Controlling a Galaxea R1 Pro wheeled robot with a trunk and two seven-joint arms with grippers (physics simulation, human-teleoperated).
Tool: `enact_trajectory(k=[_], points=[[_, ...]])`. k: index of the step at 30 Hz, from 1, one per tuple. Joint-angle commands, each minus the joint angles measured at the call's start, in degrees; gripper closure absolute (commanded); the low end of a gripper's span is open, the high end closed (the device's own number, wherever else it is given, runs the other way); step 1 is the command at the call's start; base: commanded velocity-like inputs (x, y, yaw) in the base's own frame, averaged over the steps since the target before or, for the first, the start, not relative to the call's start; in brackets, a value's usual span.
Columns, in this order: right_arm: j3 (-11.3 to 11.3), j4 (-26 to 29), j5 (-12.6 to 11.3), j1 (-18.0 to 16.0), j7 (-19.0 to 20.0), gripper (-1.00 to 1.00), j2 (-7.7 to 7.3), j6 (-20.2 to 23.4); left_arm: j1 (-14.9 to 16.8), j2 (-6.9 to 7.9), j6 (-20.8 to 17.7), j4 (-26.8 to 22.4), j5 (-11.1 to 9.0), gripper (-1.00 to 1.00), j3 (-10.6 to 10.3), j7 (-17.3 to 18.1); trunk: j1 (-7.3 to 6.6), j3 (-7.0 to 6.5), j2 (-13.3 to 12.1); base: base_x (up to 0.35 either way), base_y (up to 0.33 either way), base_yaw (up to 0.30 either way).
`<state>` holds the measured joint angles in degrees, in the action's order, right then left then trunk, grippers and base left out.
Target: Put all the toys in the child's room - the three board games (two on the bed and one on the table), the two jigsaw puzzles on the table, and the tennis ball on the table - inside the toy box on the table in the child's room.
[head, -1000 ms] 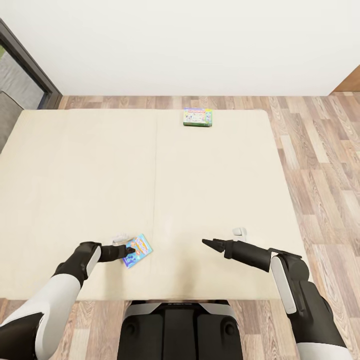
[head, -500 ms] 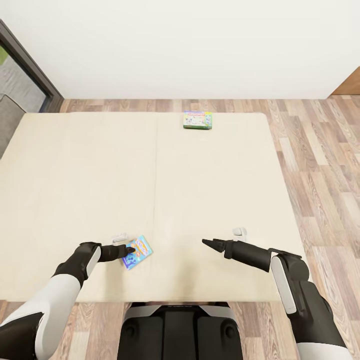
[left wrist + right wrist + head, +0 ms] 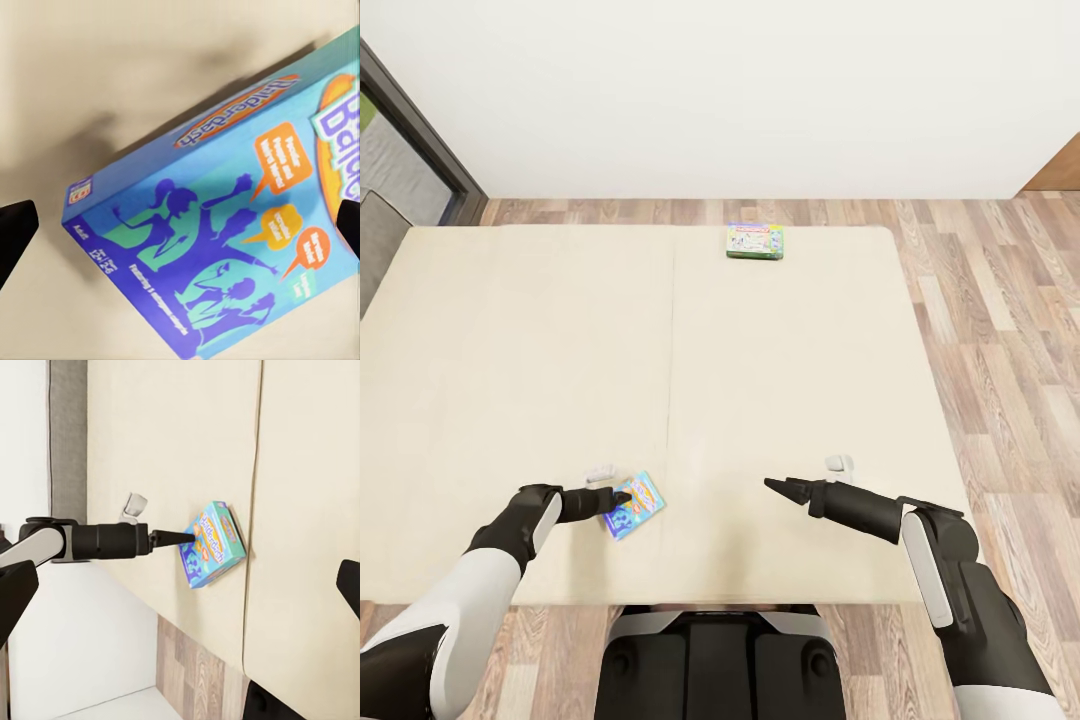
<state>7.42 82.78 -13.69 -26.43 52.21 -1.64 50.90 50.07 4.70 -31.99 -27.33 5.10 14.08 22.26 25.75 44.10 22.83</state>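
A blue board game [image 3: 633, 506] lies near the front edge of the bed [image 3: 540, 350]. My left gripper [image 3: 622, 498] is at the box's left end and stands open. In the left wrist view the blue box [image 3: 225, 225] sits between the two dark fingertips [image 3: 15, 232], which stay apart from it. In the right wrist view the left gripper [image 3: 186, 538] points at the blue box [image 3: 214, 544]. A green-edged board game [image 3: 755, 240] rests at the bed's far edge. My right gripper [image 3: 772, 485] hovers open and empty over the mattress, right of the blue box.
Wood plank floor [image 3: 1000, 330] runs along the bed's right side and behind it, under a white wall [image 3: 760, 90]. A dark-framed window [image 3: 405, 160] stands at the far left. The robot's base [image 3: 715, 660] is against the bed's front edge.
The whole picture shifted slightly downward from the earliest frame, so the camera moved. Both arms and both boxes hold their places.
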Motion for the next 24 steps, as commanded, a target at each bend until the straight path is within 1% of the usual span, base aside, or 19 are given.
enact_trajectory(k=[1, 7, 16, 24], points=[[0.05, 0.01, -0.02, -0.03, 0.17, -1.00, 0.00, 0.26, 0.03, -0.05, -0.23, -0.05, 0.54, -1.00, 0.43, 0.62, 0.03, 0.06, 0.09, 0.000, 0.000, 0.000], [0.04, 0.01, -0.02, -0.03, 0.17, -1.00, 0.03, 0.26, 0.03, -0.04, -0.12, -0.01, 0.53, -1.00, 0.65, 1.05, 0.03, 0.06, 0.09, 0.000, 0.000, 0.000], [0.05, 0.01, -0.02, -0.03, 0.27, -1.00, -0.01, 0.31, 0.03, -0.04, -0.15, 0.00, 0.60, -1.00, 2.39, 2.84, 0.03, 0.06, 0.09, 0.000, 0.000, 0.000], [0.01, 0.06, -0.02, -0.03, 0.34, -1.00, 0.01, 0.34, 0.03, 0.06, -0.17, 0.00, 0.58, -1.00, 2.83, 3.99, 0.03, 0.06, 0.09, 0.000, 0.000, 0.000]])
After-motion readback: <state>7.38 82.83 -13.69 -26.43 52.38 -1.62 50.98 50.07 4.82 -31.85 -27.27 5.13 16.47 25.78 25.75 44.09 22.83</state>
